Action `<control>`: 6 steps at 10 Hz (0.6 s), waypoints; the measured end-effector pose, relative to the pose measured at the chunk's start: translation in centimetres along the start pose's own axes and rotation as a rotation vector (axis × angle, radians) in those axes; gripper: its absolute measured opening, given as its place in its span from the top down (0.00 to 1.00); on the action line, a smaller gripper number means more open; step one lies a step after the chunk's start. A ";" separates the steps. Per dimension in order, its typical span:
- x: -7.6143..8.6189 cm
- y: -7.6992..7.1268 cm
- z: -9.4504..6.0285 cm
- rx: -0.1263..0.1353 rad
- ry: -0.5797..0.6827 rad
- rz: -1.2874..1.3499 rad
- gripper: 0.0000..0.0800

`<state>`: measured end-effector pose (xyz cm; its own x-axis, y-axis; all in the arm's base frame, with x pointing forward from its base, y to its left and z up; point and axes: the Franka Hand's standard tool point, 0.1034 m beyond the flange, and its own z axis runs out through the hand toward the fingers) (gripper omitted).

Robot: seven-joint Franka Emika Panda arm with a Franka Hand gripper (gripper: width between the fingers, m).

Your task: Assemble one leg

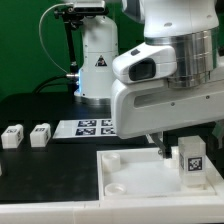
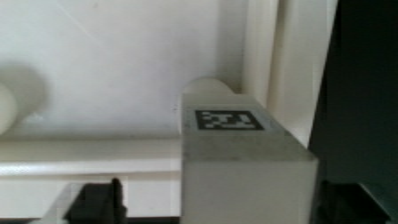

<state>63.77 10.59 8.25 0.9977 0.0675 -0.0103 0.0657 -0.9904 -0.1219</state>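
A leg [image 1: 190, 160], a small white block with a black-and-white tag, stands upright at the right corner of the white tray [image 1: 125, 165]. My gripper [image 1: 177, 150] is lowered around it. In the wrist view the leg [image 2: 240, 150] stands between my fingers, its tagged side facing the camera. One black finger [image 2: 100, 200] stands apart from the leg with a gap showing. The other side is dark and partly hidden by the leg. The gripper [image 2: 228, 196] is open. Two more legs [image 1: 12, 136] [image 1: 40, 134] lie on the black table at the exterior view's left.
The marker board [image 1: 95, 126] lies flat behind the tray. The robot base [image 1: 95, 65] stands at the back. The tray's raised rim [image 2: 267, 50] runs beside the leg, and a round socket [image 2: 9, 105] shows at the edge of the wrist view.
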 end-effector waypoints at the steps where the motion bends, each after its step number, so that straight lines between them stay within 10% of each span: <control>1: 0.0 0.0 0.0 0.000 0.000 -0.002 0.53; 6: 0.3 -0.1 0.1 0.054 0.042 0.792 0.64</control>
<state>64.09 10.68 8.19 0.7473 -0.6601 -0.0766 -0.6634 -0.7346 -0.1424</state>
